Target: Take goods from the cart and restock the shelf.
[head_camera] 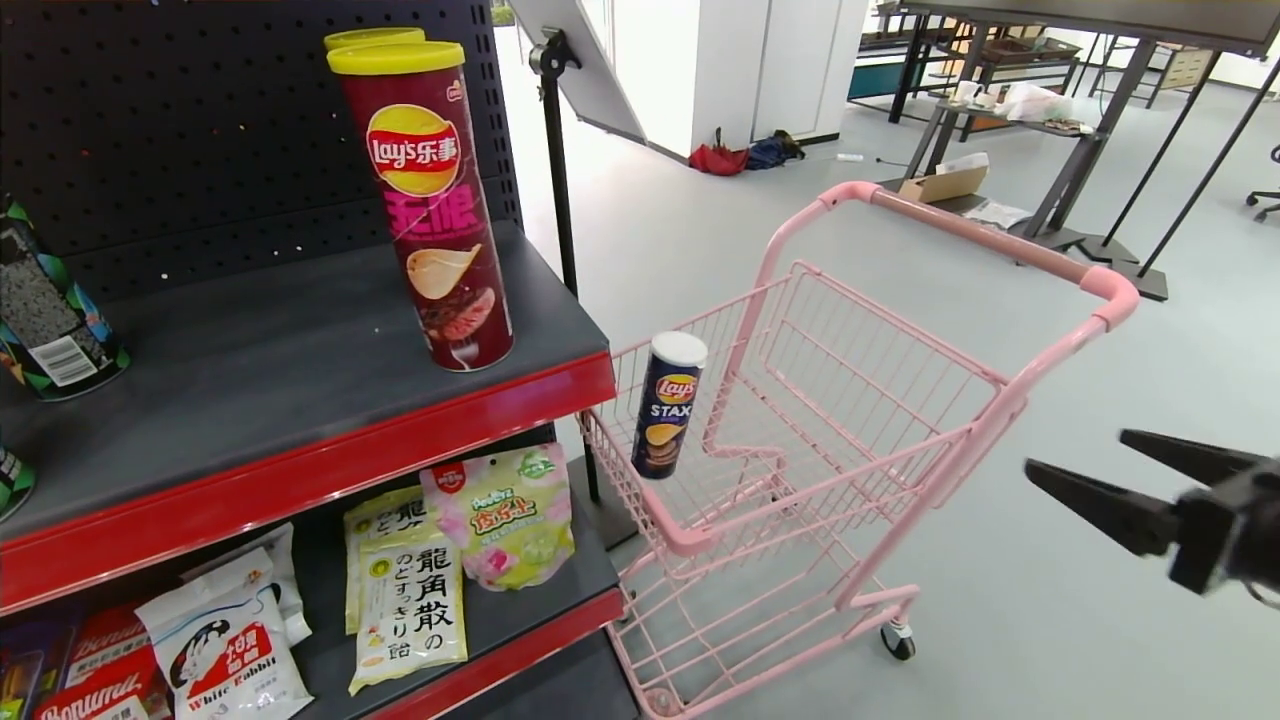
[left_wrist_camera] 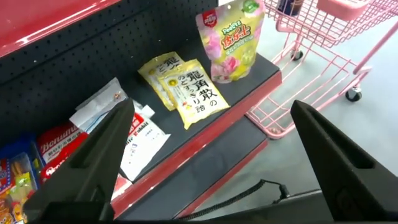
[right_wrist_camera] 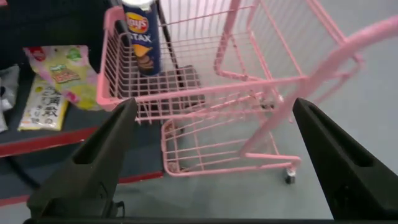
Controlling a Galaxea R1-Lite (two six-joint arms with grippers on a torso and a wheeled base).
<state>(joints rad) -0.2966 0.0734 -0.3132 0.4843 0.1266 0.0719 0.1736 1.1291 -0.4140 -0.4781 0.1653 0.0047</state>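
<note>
A small dark blue chip can (head_camera: 668,404) with a white lid stands upright in the front corner of the pink cart (head_camera: 900,400), nearest the shelf; the right wrist view shows the can (right_wrist_camera: 142,43) inside the basket (right_wrist_camera: 205,93). A tall maroon chip can (head_camera: 428,200) with a yellow lid stands on the upper shelf board (head_camera: 250,390). My right gripper (head_camera: 1090,470) hangs open and empty to the right of the cart, its fingers (right_wrist_camera: 93,168) spread wide. My left gripper (left_wrist_camera: 205,155) is open and empty in front of the lower shelf (left_wrist_camera: 205,149).
Snack bags (head_camera: 460,560) lie on the lower shelf, among them a pink-green pouch (left_wrist_camera: 230,40) and yellow packs (left_wrist_camera: 186,87). A patterned can (head_camera: 45,300) stands at the upper shelf's left. A black stand pole (head_camera: 560,180) rises between shelf and cart. Tables stand far behind.
</note>
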